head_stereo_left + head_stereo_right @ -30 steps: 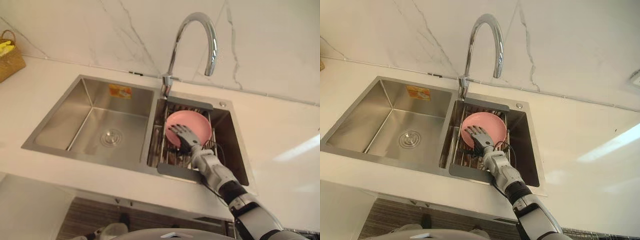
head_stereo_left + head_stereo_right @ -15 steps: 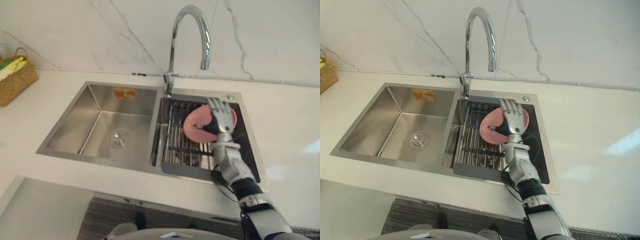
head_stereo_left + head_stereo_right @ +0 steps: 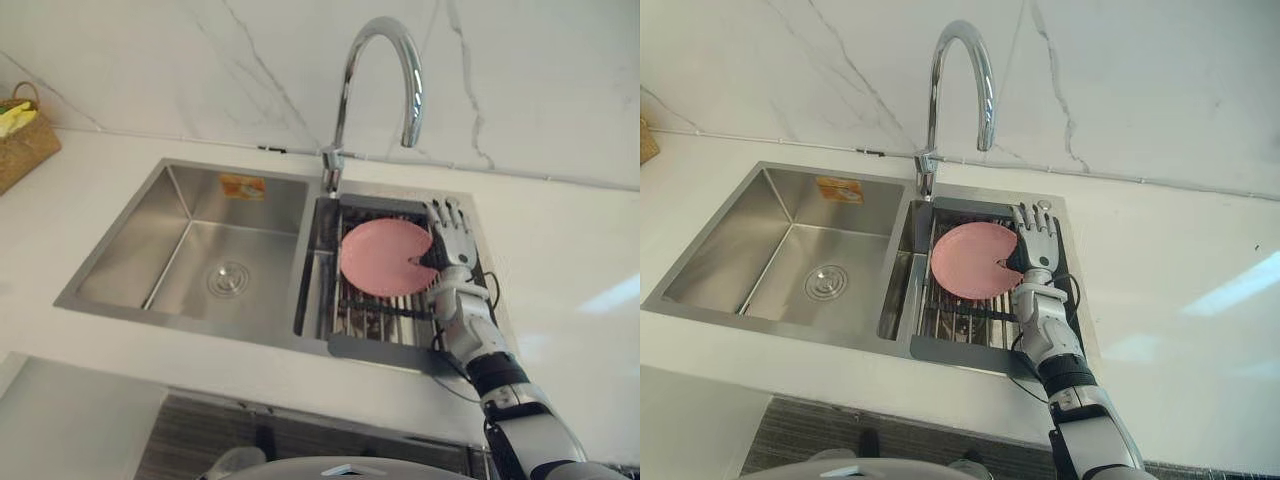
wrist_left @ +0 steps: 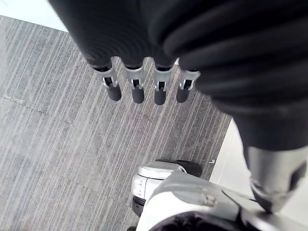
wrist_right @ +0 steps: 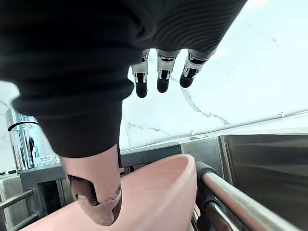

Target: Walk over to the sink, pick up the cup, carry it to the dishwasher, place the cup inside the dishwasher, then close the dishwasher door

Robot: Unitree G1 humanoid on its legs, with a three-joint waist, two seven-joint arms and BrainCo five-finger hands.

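A pink cup (image 3: 385,256) lies on the wire rack (image 3: 380,312) in the right compartment of the steel sink (image 3: 180,250). My right hand (image 3: 450,238) stands against the cup's right side with its fingers straight and pointing at the back wall. Its thumb rests at the cup's rim. In the right wrist view the pink cup (image 5: 159,192) sits just under the thumb, and the fingers (image 5: 162,82) reach past it without curling. My left hand (image 4: 137,84) hangs open over grey carpet.
A tall curved faucet (image 3: 385,60) rises behind the divider between the two compartments. The left compartment has a drain (image 3: 228,278). A woven basket (image 3: 20,140) stands on the white counter (image 3: 560,280) at the far left.
The camera has shifted. My right hand has swung from the cup's front edge round to its right side, and the cup now lies flatter on the rack.
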